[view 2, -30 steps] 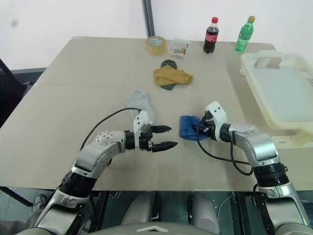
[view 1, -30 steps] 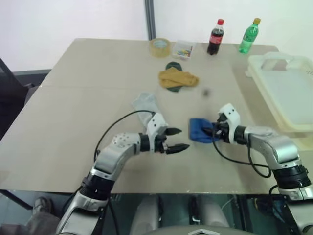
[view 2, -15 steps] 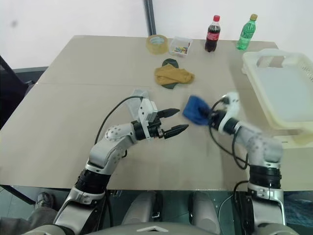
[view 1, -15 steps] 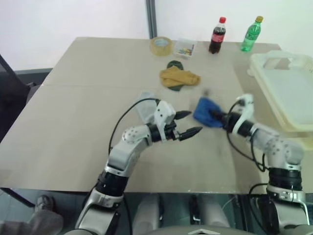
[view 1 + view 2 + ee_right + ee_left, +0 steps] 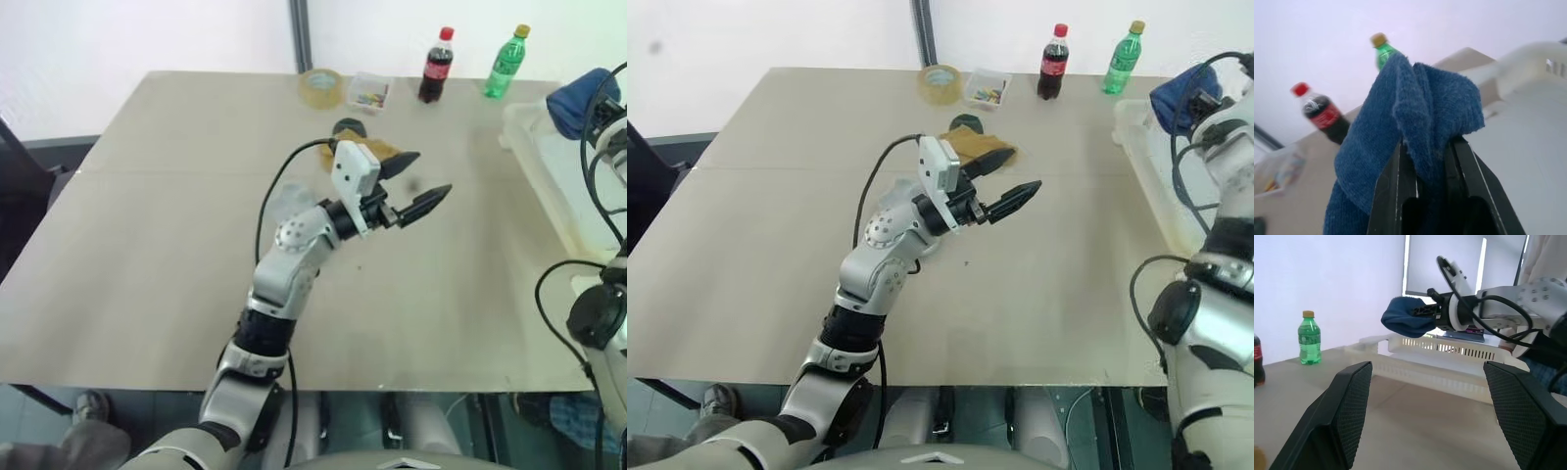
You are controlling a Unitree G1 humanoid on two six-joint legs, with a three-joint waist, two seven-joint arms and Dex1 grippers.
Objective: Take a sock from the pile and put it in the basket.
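Blue sock [image 5: 580,98] above cream basket [image 5: 549,186].

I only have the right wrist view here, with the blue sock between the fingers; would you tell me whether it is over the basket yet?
Observer: Yes. The right gripper holds the blue sock in the air above the basket, near its corner by the green bottle.
Operator: Thank you. Where is the left gripper?
Observer: The left gripper hangs open and empty above the middle of the table.
Operator: And what of the pile lies on the table?
Observer: A mustard yellow sock lies on a dark green sock, partly hidden behind the left gripper.
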